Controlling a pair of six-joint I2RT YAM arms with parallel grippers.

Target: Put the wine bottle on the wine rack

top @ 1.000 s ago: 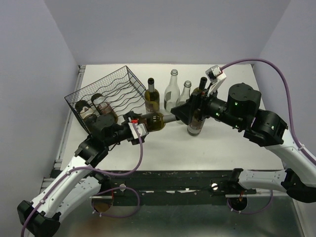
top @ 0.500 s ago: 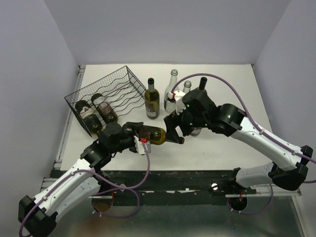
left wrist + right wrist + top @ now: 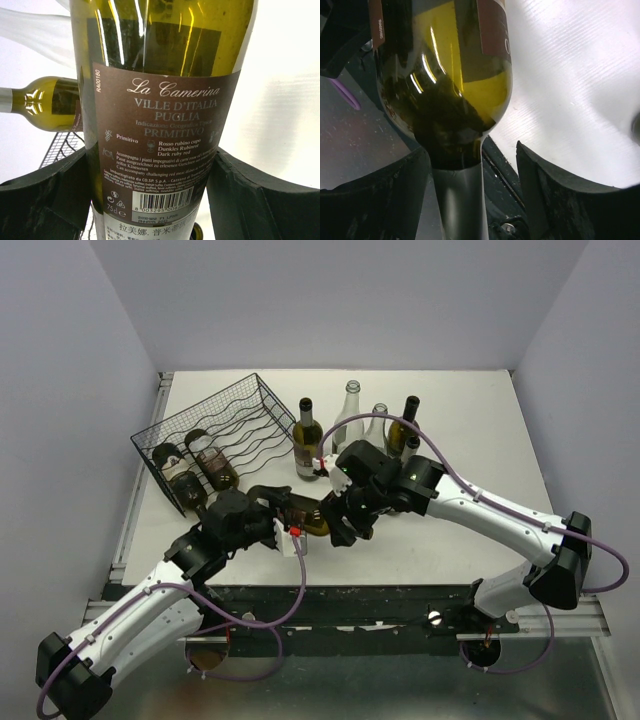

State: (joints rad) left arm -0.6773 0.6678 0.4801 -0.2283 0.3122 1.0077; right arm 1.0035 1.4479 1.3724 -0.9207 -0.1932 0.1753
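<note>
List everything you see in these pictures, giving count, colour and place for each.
rack: one, black wire, far left of the table
racked bottles: two, dark with labels, lying in the rack
standing bottles: at least four, two dark green and two clear, upright to the right of the rack
held bottle: one, olive green with brown label, lying level between the grippers
table: one, white, under everything
left gripper: one, black, clamped on the held bottle's body
right gripper: one, black, open astride the held bottle's neck
</note>
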